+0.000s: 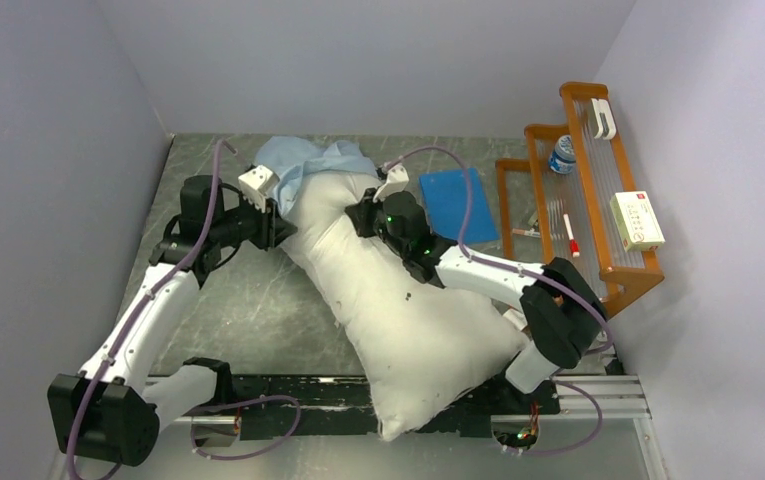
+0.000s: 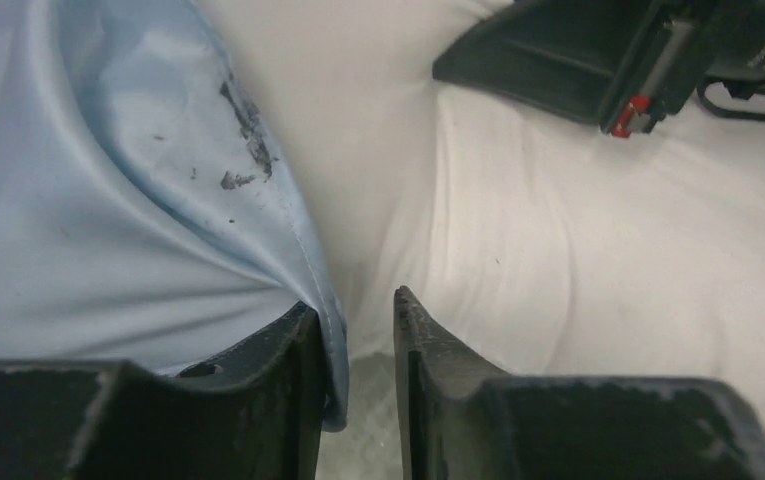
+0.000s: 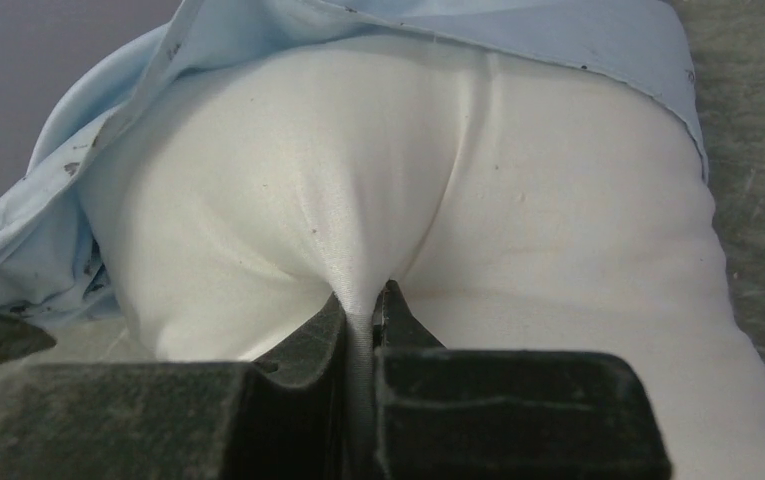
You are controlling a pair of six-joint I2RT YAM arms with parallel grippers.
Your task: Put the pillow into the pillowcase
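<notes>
The off-white pillow [image 1: 398, 300] lies diagonally across the table, its near end over the front rail. Its far end sits in the mouth of the light blue pillowcase [image 1: 303, 160], which is bunched at the back. My right gripper [image 1: 358, 215] is shut on a pinched fold of pillow fabric [image 3: 558, 250] near that far end, and the fold runs between its fingertips [image 3: 363, 300]. My left gripper [image 1: 276, 225] is at the pillow's left side. Its jaws [image 2: 355, 305] stand narrowly apart, and the pillowcase hem [image 2: 108, 200] lies against the inner face of one finger, not pinched.
A flat darker-blue square [image 1: 453, 200] lies right of the pillow. A wooden rack [image 1: 598, 190] along the right wall holds a bottle [image 1: 561, 153] and a white box [image 1: 636, 220]. Grey walls close in on the left, back and right.
</notes>
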